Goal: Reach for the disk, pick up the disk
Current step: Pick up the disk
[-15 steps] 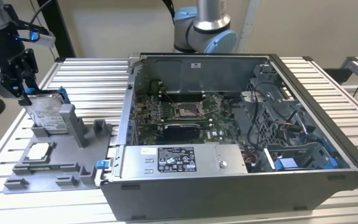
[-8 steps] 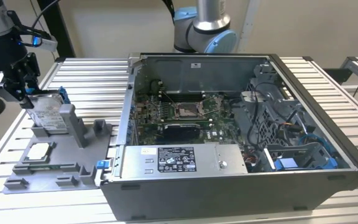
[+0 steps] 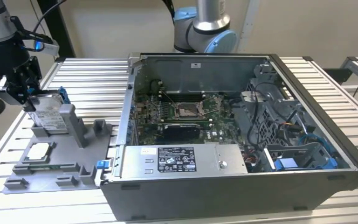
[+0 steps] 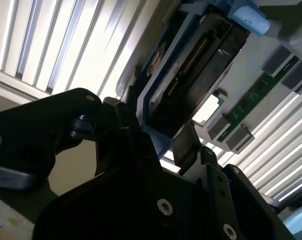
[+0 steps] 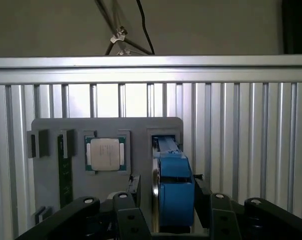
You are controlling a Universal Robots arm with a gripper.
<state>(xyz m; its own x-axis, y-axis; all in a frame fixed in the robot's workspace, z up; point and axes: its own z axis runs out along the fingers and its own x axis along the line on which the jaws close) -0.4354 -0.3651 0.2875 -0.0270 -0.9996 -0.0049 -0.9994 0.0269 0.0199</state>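
The gripper [image 5: 168,189] [image 3: 28,100] stands over the disk [image 5: 175,192] [image 3: 47,116] with its black fingers [image 5: 201,187] spread one to each side of it. They are set narrow, only a little wider than the drive. In the first wrist view a thin dark gap shows between one finger and the drive's silver edge, while the other finger sits just beside the blue frame. The second wrist view looks along the disk's [image 4: 191,85] connector end, where the blue frame runs down its side.

The disk stands on edge in a slot of a grey holder plate [image 5: 140,130] [image 3: 67,163], at the corner of the plate nearest the arm. On the same plate, beside the disk's slot, a small square silver chip [image 5: 105,154] [image 3: 39,149] lies flat in its own recess. A green memory stick [image 5: 65,172] sits in a slot beyond the chip.

The plate rests on a table of aluminium slats [image 3: 92,79] [image 5: 241,150]. At the exterior view's right of the plate an open computer case [image 3: 247,196] lies on its side. In it are the power supply [image 3: 179,161], the motherboard [image 3: 185,116] and a small blue block [image 3: 288,163] among the cables. Behind the case rises the base of a second robot arm [image 3: 204,28].
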